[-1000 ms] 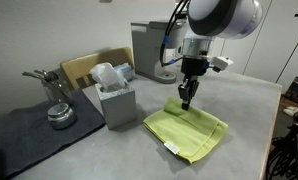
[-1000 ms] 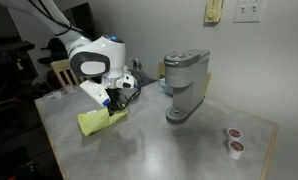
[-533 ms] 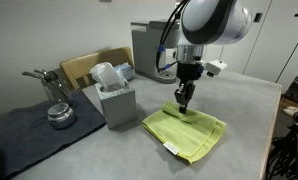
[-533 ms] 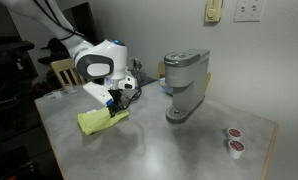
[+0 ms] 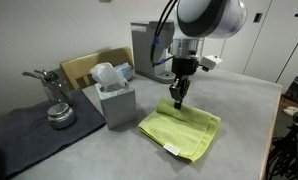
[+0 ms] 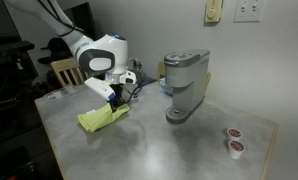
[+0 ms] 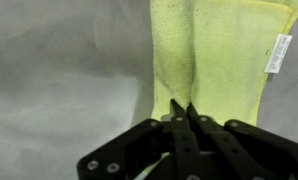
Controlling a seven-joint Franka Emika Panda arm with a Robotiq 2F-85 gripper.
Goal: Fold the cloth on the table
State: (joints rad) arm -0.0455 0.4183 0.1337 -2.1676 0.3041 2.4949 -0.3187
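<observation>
The lime cloth (image 5: 181, 133) lies on the light-grey table (image 5: 244, 110), also seen in an exterior view (image 6: 101, 118) on the table (image 6: 149, 150). My gripper (image 5: 179, 99) is shut on the cloth's far edge and lifts it a little. In the wrist view the shut fingertips (image 7: 181, 107) pinch a raised fold of the cloth (image 7: 224, 60), and the white tag (image 7: 278, 52) shows at the right edge.
A grey box with tissues (image 5: 112, 95) stands beside the cloth. A dark mat with a metal bowl (image 5: 59, 116) lies further along. A coffee machine (image 6: 182, 85) stands mid-table, with two small pods (image 6: 233, 140) near the far corner.
The gripper has moved toward the grey box with tissues, drawing the pinched edge with it; the cloth now lies flatter.
</observation>
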